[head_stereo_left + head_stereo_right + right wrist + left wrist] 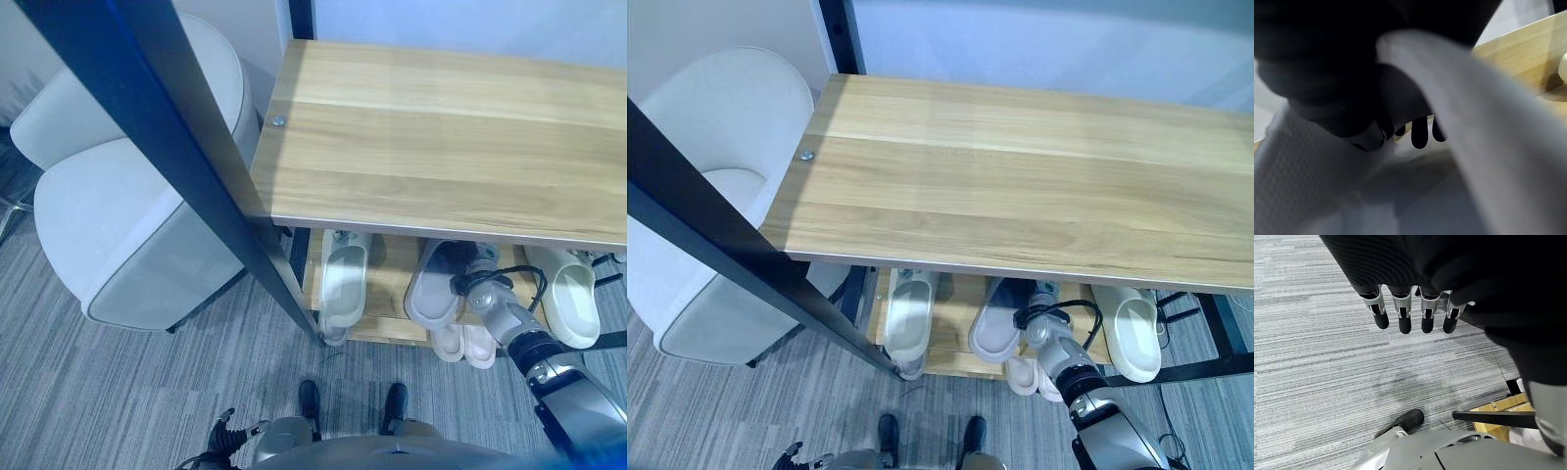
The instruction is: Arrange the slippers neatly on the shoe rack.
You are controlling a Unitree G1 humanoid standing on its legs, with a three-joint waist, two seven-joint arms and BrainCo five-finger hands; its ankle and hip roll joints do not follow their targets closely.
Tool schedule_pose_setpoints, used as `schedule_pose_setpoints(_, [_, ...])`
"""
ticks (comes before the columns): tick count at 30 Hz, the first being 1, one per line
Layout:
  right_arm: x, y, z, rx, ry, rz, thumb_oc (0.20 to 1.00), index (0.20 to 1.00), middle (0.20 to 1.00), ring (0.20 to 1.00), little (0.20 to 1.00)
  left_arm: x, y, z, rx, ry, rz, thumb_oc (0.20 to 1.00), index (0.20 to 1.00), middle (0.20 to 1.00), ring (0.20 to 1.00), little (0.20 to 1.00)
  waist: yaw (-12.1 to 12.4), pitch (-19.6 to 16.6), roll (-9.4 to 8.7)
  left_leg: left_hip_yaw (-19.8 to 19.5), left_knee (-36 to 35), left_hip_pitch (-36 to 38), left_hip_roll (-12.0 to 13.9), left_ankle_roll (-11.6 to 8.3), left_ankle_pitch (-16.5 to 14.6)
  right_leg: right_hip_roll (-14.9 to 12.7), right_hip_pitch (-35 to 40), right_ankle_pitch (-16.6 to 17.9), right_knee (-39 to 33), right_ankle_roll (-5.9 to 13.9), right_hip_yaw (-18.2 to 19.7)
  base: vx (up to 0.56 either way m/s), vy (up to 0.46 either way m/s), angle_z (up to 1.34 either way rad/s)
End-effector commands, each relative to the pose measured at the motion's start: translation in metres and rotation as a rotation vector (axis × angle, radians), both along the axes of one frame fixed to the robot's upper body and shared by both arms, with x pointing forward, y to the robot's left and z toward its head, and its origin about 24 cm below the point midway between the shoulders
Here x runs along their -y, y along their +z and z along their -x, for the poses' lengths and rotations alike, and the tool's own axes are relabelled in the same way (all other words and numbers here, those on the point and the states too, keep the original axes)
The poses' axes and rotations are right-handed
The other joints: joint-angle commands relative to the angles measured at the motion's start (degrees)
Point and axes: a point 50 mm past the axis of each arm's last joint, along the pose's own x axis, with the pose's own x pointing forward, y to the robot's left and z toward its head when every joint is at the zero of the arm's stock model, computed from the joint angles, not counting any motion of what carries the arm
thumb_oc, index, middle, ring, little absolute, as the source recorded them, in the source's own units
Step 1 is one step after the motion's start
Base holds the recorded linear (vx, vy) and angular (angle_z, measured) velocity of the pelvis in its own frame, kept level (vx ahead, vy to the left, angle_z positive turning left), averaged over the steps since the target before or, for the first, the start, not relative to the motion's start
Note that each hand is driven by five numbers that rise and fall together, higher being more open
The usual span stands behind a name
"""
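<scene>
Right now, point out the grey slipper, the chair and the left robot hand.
grey slipper [432,291]: left eye view, its strap.
chair [118,220]: left eye view, backrest.
left robot hand [1400,316]: left wrist view, a finger.

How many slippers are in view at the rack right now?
6: pale green slipper at shelf's left, another low down under it, grey slipper on the right hand, cream slipper at right, small beige pair lower down. The wooden top may hide more.

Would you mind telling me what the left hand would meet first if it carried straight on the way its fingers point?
Most likely the grey carpet. The left hand hangs with straight fingers aimed down at bare floor, with nothing between as far as its wrist view shows.
</scene>
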Motion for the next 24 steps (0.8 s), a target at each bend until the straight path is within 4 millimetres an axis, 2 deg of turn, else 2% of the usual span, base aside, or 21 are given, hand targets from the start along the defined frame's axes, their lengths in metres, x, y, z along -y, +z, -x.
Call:
schedule_pose_setpoints(1, [0.009,0.015,-0.003,0.073,-0.015,0.028,0.2,0.2,0.2,0.2,0.2,0.01,-0.006,0.022,-0.09,-0.053,0.012,1.0,1.0,1.0,1.0,1.0,1.2,0.47,-1.65,0.72,4.7,-1.23,-0.73,0.54,-4.22,-1.65,-0.78,3.49,1.62,2.9,-0.69,0.0,0.0,0.0])
schedule_pose_setpoints(5, [0.017,0.026,0.003,0.132,-0.005,0.045,0.2,0.2,0.2,0.2,0.2,0.01,-0.006,0.019,-0.078,-0.05,0.013,1.0,1.0,1.0,1.0,1.0,0.66,0.4,-1.63,0.71,4.93,-0.98,-0.69,0.52,-4.47,-1.62,-0.64,3.36,1.76,2.92,-0.68,0.0,0.0,0.0])
schedule_pose_setpoints(7, [0.022,0.04,0.02,0.197,0.051,0.057,0.2,0.2,0.2,0.2,0.2,0.009,-0.005,0.015,-0.065,-0.036,0.014,1.0,1.0,1.0,1.0,1.0,-0.35,0.31,-1.67,0.75,5.24,-0.54,-0.49,0.53,-4.83,-1.51,-0.27,3.01,2.04,2.86,-0.4,-0.03,0.0,-0.04])
schedule_pose_setpoints(9, [0.022,0.044,0.032,0.216,0.084,0.037,0.2,0.2,0.2,0.2,0.2,0.01,-0.005,0.012,-0.057,-0.035,0.018,1.0,1.0,1.0,1.0,1.0,-0.94,0.21,-1.69,0.89,5.47,-0.24,-0.32,0.47,-5.07,-1.43,-0.06,2.83,2.17,2.83,-0.29,-0.03,-0.005,0.03])
schedule_pose_setpoints(15, [0.021,0.04,0.063,0.184,0.162,0.038,0.2,0.2,0.2,0.2,0.2,0.011,-0.005,0.007,-0.044,-0.029,0.029,1.0,1.0,1.0,1.0,1.0,-2.3,-0.35,-1.56,1.58,6.33,1.08,0.32,0.33,-5.95,-1.08,0.73,2.19,2.42,2.74,0.27,-0.04,-0.013,-0.08])
schedule_pose_setpoints(19, [0.016,0.037,0.072,0.166,0.201,0.023,0.2,0.2,0.2,0.2,0.2,0.011,-0.004,0.004,-0.021,0.011,0.041,1.0,1.0,1.0,1.0,1.0,-2.78,-0.73,-1.21,2.26,7.13,1.83,0.72,0.25,-6.44,-0.94,1.22,1.72,2.58,2.63,0.54,-0.06,-0.034,-0.18])
schedule_pose_setpoints(22, [0.007,0.037,0.074,0.16,0.243,-0.004,0.2,0.2,0.2,0.2,0.2,0.004,0.0,-0.006,0.031,0.072,0.041,1.0,1.0,1.0,1.0,1.0,-2.95,-0.69,-1.0,2.87,7.55,2.31,1.29,0.05,-6.33,-0.55,1.45,1.4,2.5,2.25,0.77,-0.07,-0.069,-0.13])
schedule_pose_setpoints(24, [0.002,0.041,0.075,0.177,0.274,-0.012,0.2,0.2,0.2,0.2,0.2,-0.003,0.006,-0.025,0.104,0.08,0.021,1.0,1.0,1.0,1.0,1.0,-3.73,-0.02,-1.12,2.69,7.59,1.54,2.11,-0.49,-5.61,-0.12,1.03,1.34,2.41,2.13,0.47,-0.11,-0.063,-0.01])
